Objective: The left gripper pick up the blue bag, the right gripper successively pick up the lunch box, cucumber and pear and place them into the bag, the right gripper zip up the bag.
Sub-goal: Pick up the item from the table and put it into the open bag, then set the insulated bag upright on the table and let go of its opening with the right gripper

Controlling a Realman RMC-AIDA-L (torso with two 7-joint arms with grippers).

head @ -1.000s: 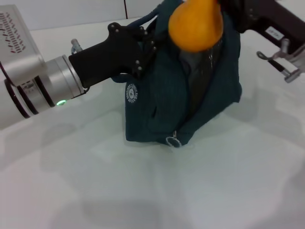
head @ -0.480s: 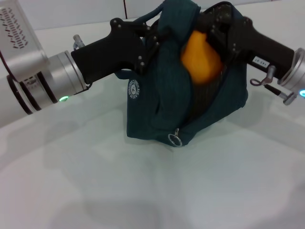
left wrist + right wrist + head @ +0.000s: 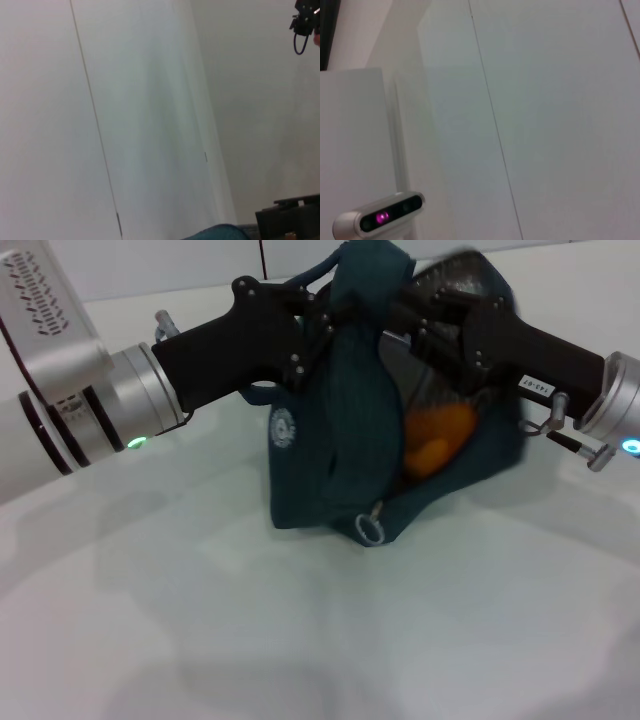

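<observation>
The blue bag (image 3: 325, 455) stands on the white table, its top held up and its mouth open toward my right. My left gripper (image 3: 335, 320) is shut on the bag's top edge by the handles. The pear (image 3: 437, 440) lies inside the bag, low in the opening, apart from any finger. My right gripper (image 3: 415, 325) is nearly shut at the top of the bag's mouth, above the pear. The zipper's ring pull (image 3: 371, 530) hangs at the bag's front bottom corner. The lunch box and cucumber are hidden. A strip of the bag (image 3: 215, 233) shows in the left wrist view.
The white table (image 3: 300, 640) spreads in front of the bag. A white wall stands behind. The right wrist view shows only wall panels and a small white sensor bar (image 3: 380, 217).
My right gripper came down with the pear to the bag's mouth and let it go. The pear dropped lower into the bag. The left gripper held the bag steady.
</observation>
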